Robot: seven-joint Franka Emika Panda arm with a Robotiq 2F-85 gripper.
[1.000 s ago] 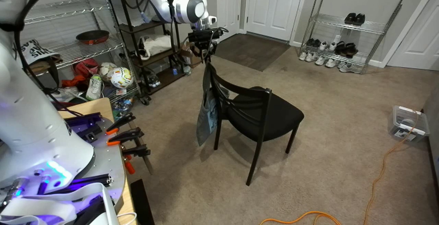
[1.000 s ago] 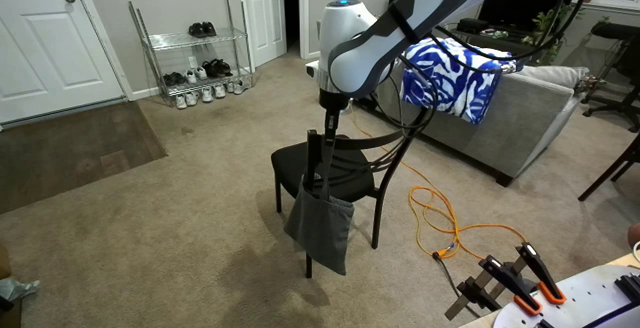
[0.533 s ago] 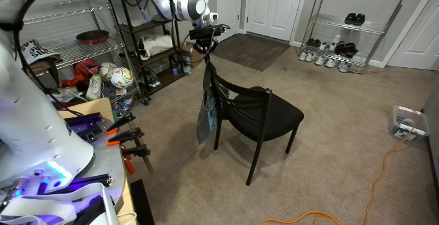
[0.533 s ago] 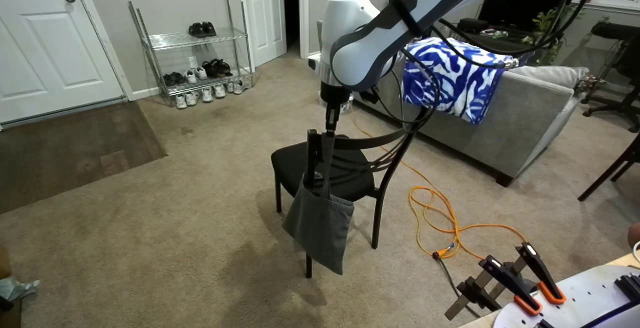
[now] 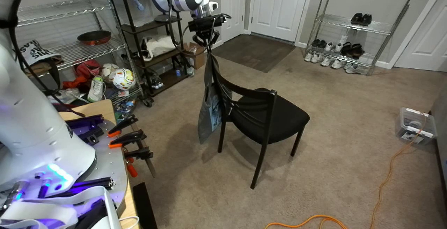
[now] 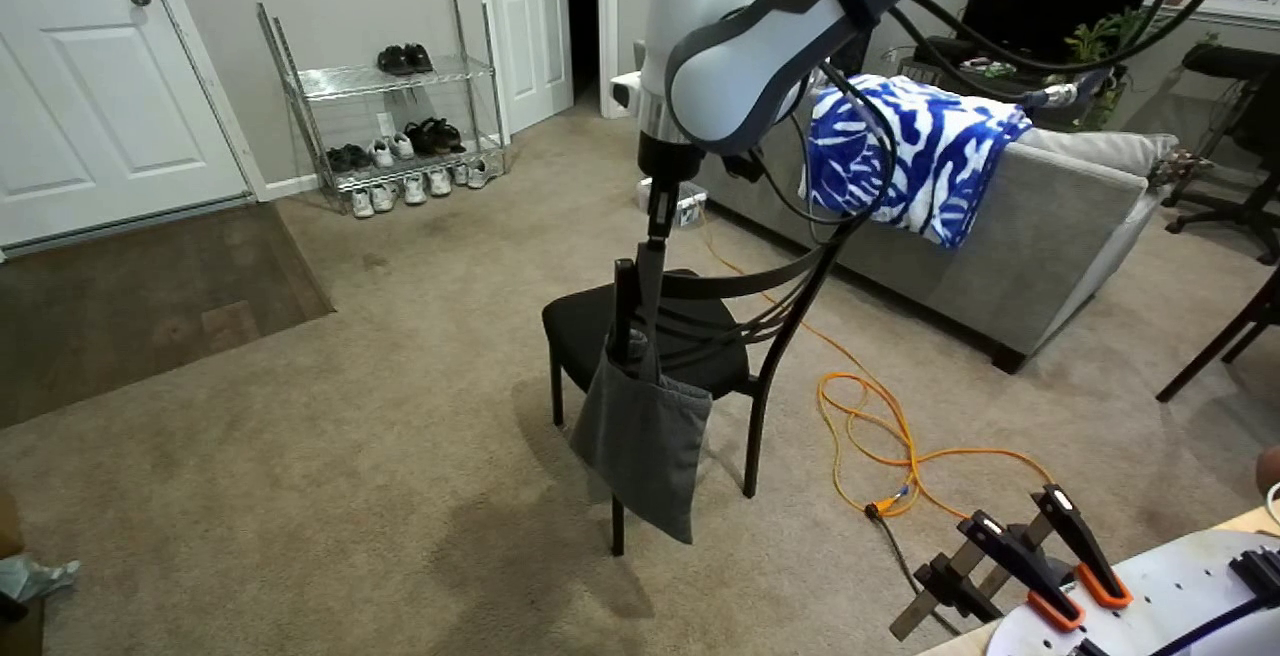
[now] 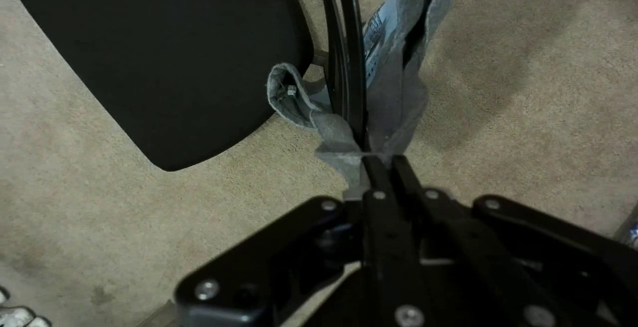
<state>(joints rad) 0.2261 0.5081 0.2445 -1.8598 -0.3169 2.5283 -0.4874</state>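
Note:
A grey cloth bag (image 5: 209,113) hangs at one corner of the black chair's backrest, its body low on the outer side in both exterior views. My gripper (image 6: 656,238), pointing down just above the backrest corner, is shut on the bag's strap (image 6: 650,286), which stretches up to the fingertips. In the wrist view, grey cloth (image 7: 391,117) runs between the narrow fingertips of the gripper (image 7: 384,162), and a loop of cloth (image 7: 294,100) lies on the seat side of the backrest. The chair (image 5: 279,117) stands upright on the carpet. Exactly how the strap passes round the chair post is hidden.
A wooden table edge with clamps (image 5: 127,138) lies beside the robot base. Wire shelving (image 5: 77,51) and a dark rack (image 5: 153,61) stand behind the arm. There is a grey sofa (image 6: 1000,246), an orange cord (image 6: 905,436) and a shoe rack (image 6: 390,86).
My gripper has risen a little above the chair back, drawing the strap up with it. The bag's lower corner is slightly higher in an exterior view. The chair has stayed in place.

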